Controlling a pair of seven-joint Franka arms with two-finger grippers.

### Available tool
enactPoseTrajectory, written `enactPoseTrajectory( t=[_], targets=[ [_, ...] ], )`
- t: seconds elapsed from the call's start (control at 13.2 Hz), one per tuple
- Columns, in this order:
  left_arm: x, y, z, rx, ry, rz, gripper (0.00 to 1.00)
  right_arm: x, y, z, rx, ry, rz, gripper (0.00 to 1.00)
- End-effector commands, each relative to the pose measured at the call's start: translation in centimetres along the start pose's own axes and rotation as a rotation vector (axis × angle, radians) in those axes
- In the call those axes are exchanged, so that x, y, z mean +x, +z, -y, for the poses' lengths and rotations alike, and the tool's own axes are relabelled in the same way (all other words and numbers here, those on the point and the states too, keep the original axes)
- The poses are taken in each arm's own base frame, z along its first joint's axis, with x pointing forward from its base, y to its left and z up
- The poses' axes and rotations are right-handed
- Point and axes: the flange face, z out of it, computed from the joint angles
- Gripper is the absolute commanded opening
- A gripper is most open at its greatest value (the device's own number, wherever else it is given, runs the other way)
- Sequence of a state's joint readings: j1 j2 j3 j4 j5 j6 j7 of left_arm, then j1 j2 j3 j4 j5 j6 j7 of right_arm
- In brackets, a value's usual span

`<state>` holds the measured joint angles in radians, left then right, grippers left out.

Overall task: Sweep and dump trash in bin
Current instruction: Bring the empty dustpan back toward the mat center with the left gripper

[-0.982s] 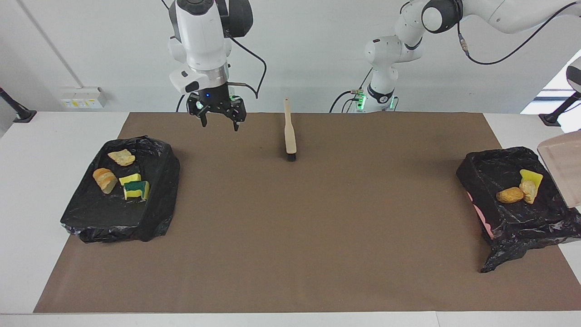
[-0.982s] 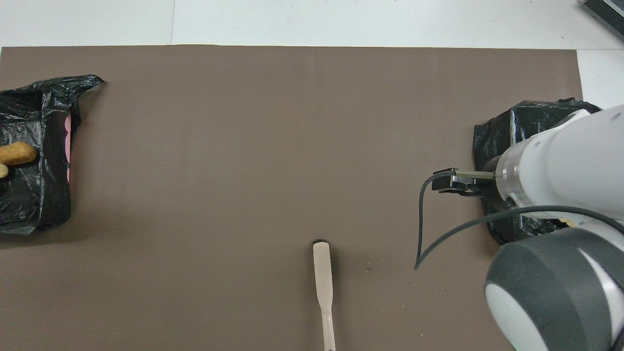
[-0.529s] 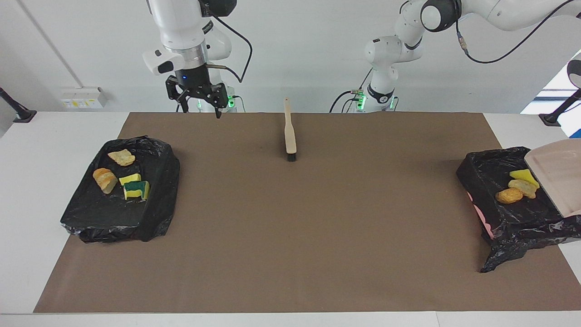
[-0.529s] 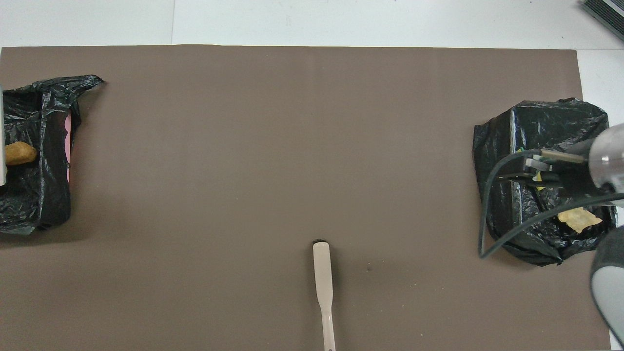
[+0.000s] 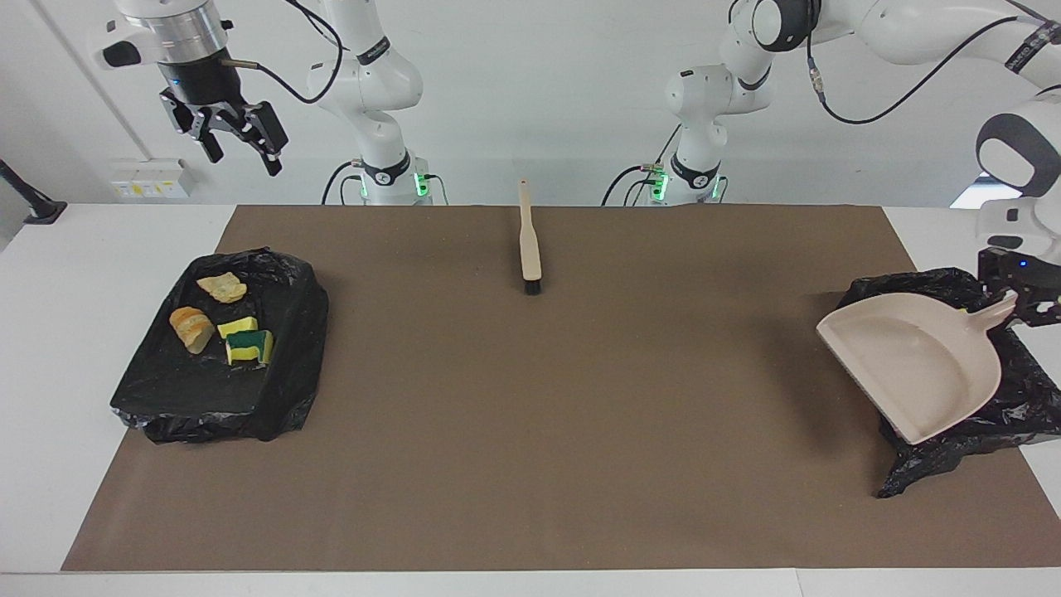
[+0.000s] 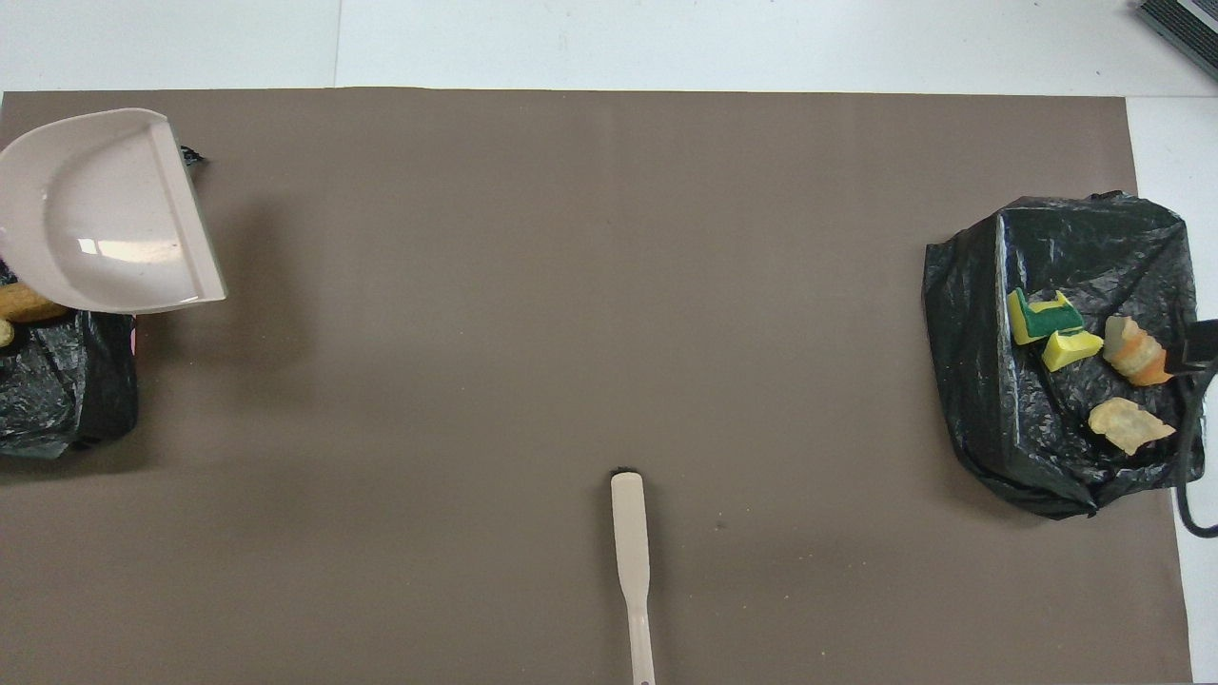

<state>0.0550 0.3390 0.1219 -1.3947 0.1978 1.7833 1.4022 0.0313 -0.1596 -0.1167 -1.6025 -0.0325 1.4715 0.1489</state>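
Two bins are lying well apart. We are clamping the left gripper (image 5: pixel 1018 305) on the handle of the dustpan (image 5: pixel 912 365), tilted over the lined bin (image 5: pixel 961 452) below it, presumably after dumping. Our right gripper (image 5: pixel 240 153), jaws spread and empty, is waiting above the other bin (image 5: pixel 282 398), where four pieces of trash (image 5: pixel 224 319) are sitting. One brush (image 5: pixel 530 249) is lying on the brown mat (image 5: pixel 530 431), which is covering a white table (image 5: pixel 50 348) before a white wall.

Bins: two, black-lined (image 5: pixel 217 348) (image 5: pixel 953 414)
Trash pieces visible: four in one bin (image 5: pixel 222 288), two beside dustpan (image 6: pixel 29 303)
Dustpan: one (image 5: pixel 916 365)
Brush: one (image 5: pixel 529 240)
Grippers: two (image 5: pixel 236 141) (image 5: pixel 1024 290)
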Motion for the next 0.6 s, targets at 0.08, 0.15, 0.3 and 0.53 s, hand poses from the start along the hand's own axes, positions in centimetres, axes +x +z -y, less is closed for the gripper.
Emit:
enactPoseTrajectory(
  t=[0.08, 0.15, 0.3, 0.53],
  targets=[
    [8.2, -0.1, -3.9, -0.068, -0.181, -0.043, 0.00, 0.0, 1.8, 0.2, 0.002, -0.214, 0.022, 1.00],
    [10.8, -0.1, -4.8, -0.082, -0.234, -0.050, 0.00, 0.0, 1.8, 0.7, 0.002, -0.224, 0.016, 1.00],
    [16.9, 0.2, -7.4, -0.110, -0.383, -0.056, 0.00, -0.1, 1.9, 1.0, 0.002, -0.228, 0.019, 1.00],
    [25.9, -1.0, -11.9, -0.137, -0.581, -0.088, 0.00, -0.5, 1.9, 1.4, 0.001, -0.239, 0.037, 1.00]
  ],
)
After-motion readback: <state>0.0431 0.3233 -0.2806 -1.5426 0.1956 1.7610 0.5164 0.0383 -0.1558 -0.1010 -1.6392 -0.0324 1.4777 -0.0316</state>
